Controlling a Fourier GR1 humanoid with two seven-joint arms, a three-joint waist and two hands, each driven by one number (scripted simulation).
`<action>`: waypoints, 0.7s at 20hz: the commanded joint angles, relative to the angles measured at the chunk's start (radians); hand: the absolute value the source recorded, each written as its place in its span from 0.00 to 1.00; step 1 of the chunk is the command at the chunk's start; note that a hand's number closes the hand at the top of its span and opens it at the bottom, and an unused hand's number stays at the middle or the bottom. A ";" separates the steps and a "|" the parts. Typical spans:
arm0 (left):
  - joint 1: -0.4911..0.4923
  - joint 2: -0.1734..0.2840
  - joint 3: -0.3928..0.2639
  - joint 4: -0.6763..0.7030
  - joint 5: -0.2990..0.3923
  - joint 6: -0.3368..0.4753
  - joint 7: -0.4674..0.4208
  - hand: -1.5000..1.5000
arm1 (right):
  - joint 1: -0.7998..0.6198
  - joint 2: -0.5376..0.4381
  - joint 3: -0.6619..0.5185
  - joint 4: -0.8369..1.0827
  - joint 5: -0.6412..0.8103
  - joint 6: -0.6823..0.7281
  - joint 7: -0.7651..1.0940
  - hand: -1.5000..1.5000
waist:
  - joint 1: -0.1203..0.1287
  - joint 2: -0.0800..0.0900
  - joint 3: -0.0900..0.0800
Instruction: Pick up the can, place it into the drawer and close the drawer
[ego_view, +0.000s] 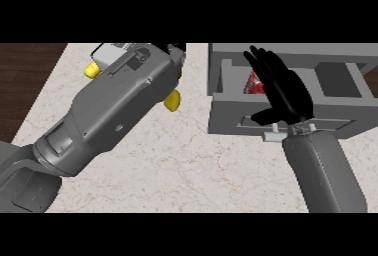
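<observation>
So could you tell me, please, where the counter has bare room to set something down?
The counter is bare between the two forearms, below the drawer. It is crowded above: the left forearm covers a yellow object, and the right hand spans the drawer, over the can.

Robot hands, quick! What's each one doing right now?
Left robot hand: mostly hidden beyond its forearm, so its state cannot be told.
Right robot hand: open, fingers straight, over the drawer.

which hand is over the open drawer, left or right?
The right hand: its straight fingers reach over the open grey drawer, partly hiding the red can inside. The left forearm lies across the counter, beside a yellow object.
</observation>
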 joint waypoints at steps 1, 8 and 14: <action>0.020 0.066 0.022 -0.046 -0.021 -0.024 0.033 0.00 | -0.101 0.031 -0.003 0.207 0.067 -0.095 0.011 0.00 | -0.009 0.003 0.000; 0.113 0.138 -0.006 -0.190 -0.056 -0.008 0.099 0.00 | -0.198 -0.006 -0.075 0.528 0.125 -0.322 -0.045 0.00 | 0.014 0.005 0.001; 0.127 0.197 0.014 -0.281 -0.079 0.031 0.151 0.00 | -0.286 -0.018 -0.128 0.695 0.127 -0.433 -0.072 0.00 | 0.011 0.005 0.001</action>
